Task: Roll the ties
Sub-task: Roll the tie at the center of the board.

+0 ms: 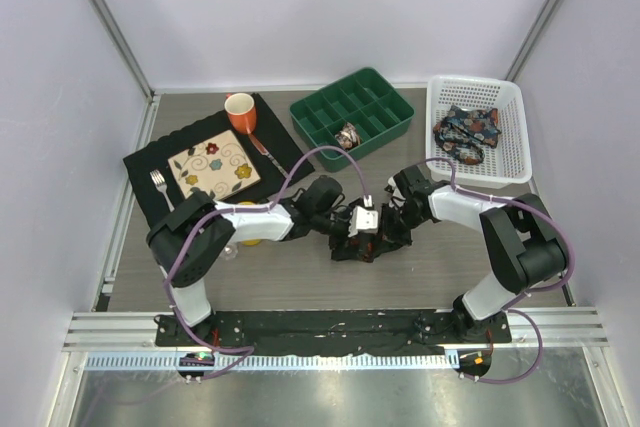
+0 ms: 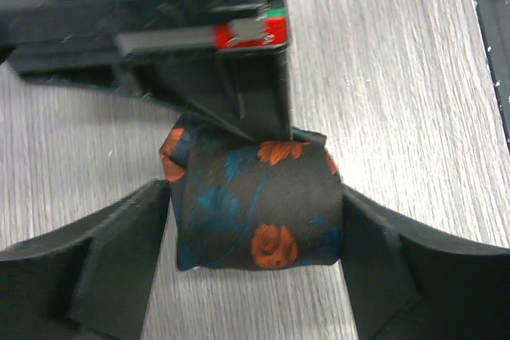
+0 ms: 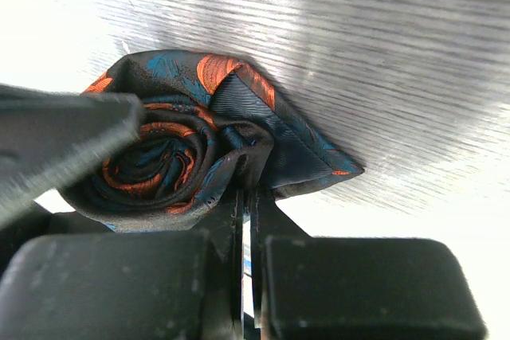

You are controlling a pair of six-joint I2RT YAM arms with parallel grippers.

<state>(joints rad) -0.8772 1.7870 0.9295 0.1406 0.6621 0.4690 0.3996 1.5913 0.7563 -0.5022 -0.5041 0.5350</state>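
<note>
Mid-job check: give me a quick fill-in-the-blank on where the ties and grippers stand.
1. The left gripper is ___ around the rolled tie.
2. The right gripper is ___.
3. Another roll sits in the ___ tray.
4. Loose ties lie in the white ___.
Missing: open; shut; green; basket.

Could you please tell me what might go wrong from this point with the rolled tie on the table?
1. The left hand stands open on either side of the rolled tie, so only the shut right hand, which appears to pinch the fabric, seems to hold it. The coil may spring loose.
2. If the right hand pulls away without opening, it could drag out a layer and unwind the roll.
</note>
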